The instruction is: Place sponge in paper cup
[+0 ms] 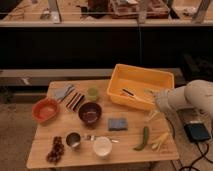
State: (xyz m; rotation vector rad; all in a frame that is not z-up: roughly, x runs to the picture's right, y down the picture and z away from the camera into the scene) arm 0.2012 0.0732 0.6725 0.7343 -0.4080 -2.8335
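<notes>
Far to the left of the sponge (118, 124) stood the orange bowl (45, 109), and nearer on that side the dark bowl (90, 113), both out of the way. The paper cup (102, 146) stood upright just left of the sponge, a little nearer to the front edge of the table (125, 157). Its mouth faced upward, so I judged it ready to receive something from above. The sponge itself lay flat on the wood, touching nothing, and free to be taken from above. It was not yet in the cup. Behind the sponge and to its right sat the yellow tray (142, 80). My gripper (154, 110) hung to the right of the sponge, near the front rim of that tray and apart from the sponge. It was released, not clenched. I judged that the reach toward the sponge was not yet made.
</notes>
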